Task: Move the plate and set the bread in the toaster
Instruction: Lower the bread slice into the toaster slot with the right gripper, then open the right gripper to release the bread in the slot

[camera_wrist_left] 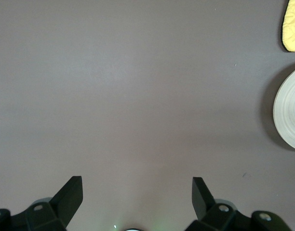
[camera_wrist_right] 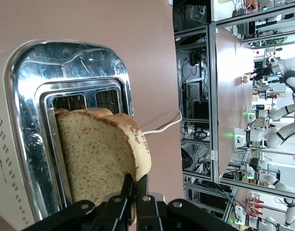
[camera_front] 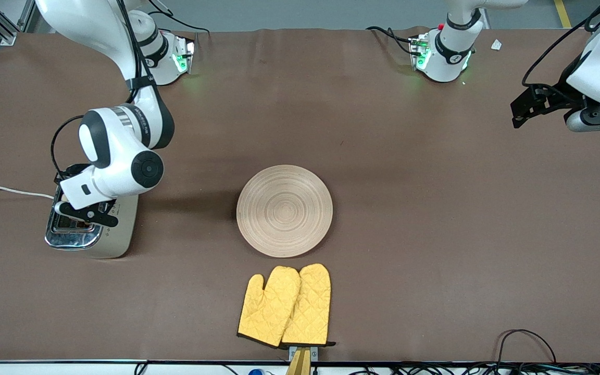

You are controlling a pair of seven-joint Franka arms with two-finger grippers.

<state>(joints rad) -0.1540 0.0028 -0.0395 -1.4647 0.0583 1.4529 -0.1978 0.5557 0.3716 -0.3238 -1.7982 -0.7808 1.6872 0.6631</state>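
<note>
The right gripper point(camera_wrist_right: 135, 192) pinches the bread point(camera_wrist_right: 101, 156) by its edge, the slice partly down in a slot of the toaster point(camera_front: 89, 229). The left gripper point(camera_wrist_left: 138, 192) waits spread wide above bare table, well away from the plate point(camera_front: 284, 210).

From high across the counter point(camera_front: 409, 208) we face both bases. Our left wrist camera looks down on bare counter, sharing the plate point(camera_front: 284, 211) and mitt point(camera_front: 285, 306) with the front. Our right wrist camera sits close over the toaster point(camera_wrist_right: 51, 120).
</note>
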